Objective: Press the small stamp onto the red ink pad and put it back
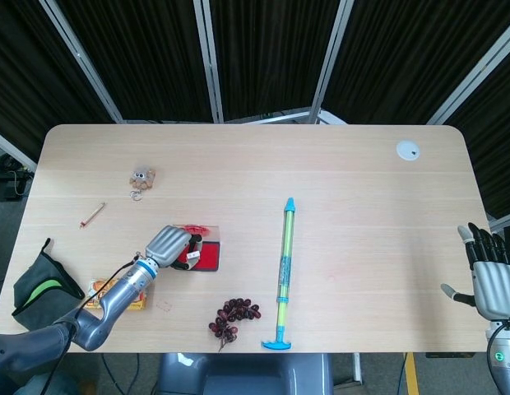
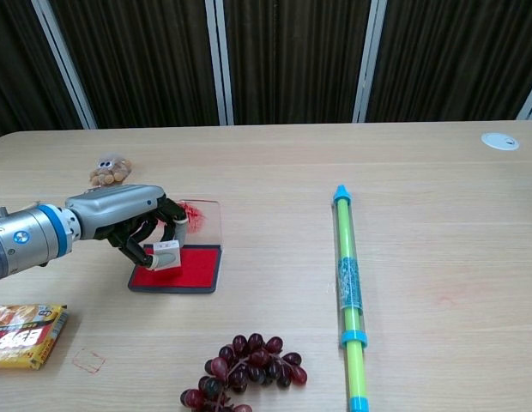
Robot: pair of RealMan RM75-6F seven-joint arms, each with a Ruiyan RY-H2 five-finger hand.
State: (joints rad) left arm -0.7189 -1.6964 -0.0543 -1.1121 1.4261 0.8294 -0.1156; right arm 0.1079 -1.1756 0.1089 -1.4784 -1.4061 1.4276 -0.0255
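Overhead view first: your left hand (image 1: 168, 243) sits over the near-left part of the pale wooden table (image 1: 345, 189), fingers curled round the small white block stamp (image 1: 192, 256), which is over the flat red ink pad in its dark tray (image 1: 207, 256). Your right hand (image 1: 490, 280) waits off the table's right edge, fingers spread, holding nothing. A long green-and-blue tube pump (image 1: 284, 276) lies mid-table, with a bunch of dark red grapes (image 1: 234, 315) near the front edge.

Chest view: the left hand (image 2: 129, 215) pinches the stamp (image 2: 169, 256) above the pad (image 2: 176, 269); it looks to be just touching the red surface, though you can't be sure. The pad's clear lid (image 2: 202, 220) stands open behind.
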